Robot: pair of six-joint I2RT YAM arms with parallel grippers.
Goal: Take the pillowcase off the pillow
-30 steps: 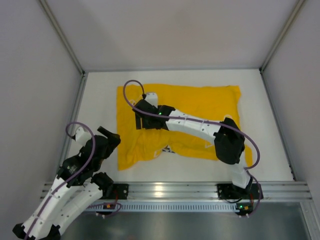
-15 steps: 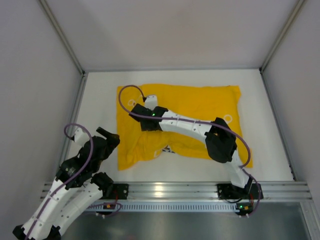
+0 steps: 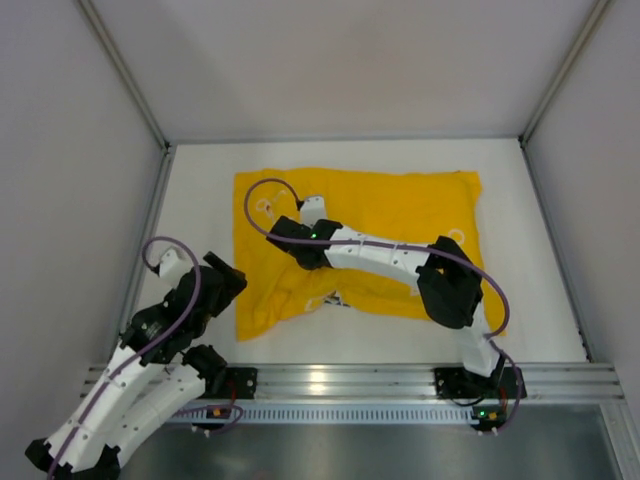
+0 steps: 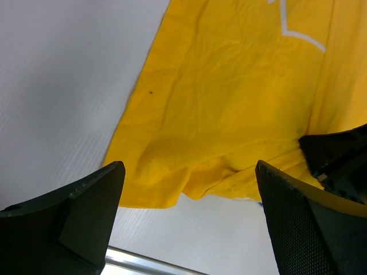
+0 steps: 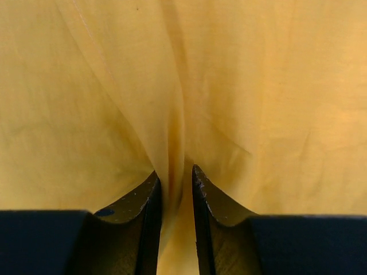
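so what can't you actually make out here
The pillow: every view, wholly covered by the pillowcase.
The pillowcase's opening: top view, partly behind the right arm; wrist views too close.
What the right gripper pinches beneath the fold: right wrist view, cloth fills the frame.

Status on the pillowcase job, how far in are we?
Done: nothing yet. The pillowcase is spread out whole and no cream pillow shows anywhere.
In hand: the right pincer is nipping a raised fold of the yellow fabric on the case's left half. The left pincer hangs open above its near left corner.
Left: the whole pull-off, drawing the case clear of the pillow.
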